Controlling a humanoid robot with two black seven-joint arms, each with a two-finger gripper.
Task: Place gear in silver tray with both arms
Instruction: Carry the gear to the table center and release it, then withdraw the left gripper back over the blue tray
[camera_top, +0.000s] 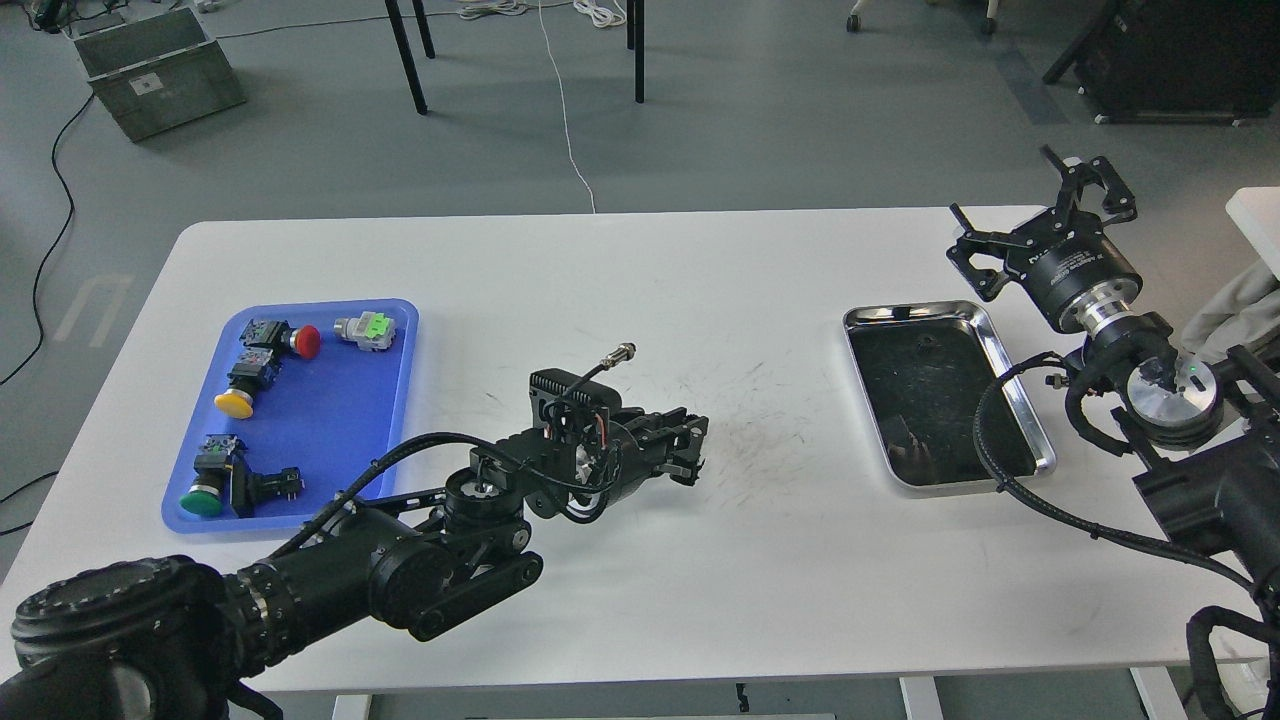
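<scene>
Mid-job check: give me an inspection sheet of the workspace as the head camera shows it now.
Surface: white table, scuffed at the middle.
Job's things: silver tray at right, no part seen in it; push-button switches (red, yellow, green) and a green-grey part lie in the blue tray at left.
Clutter: nothing seen.
Grippers: left gripper low over the table's middle, state unclear; right gripper raised behind the silver tray, open and empty.
Cables: black arm cable loops over the silver tray; white cord on the floor.
Surroundings: grey crate, chair legs.
</scene>
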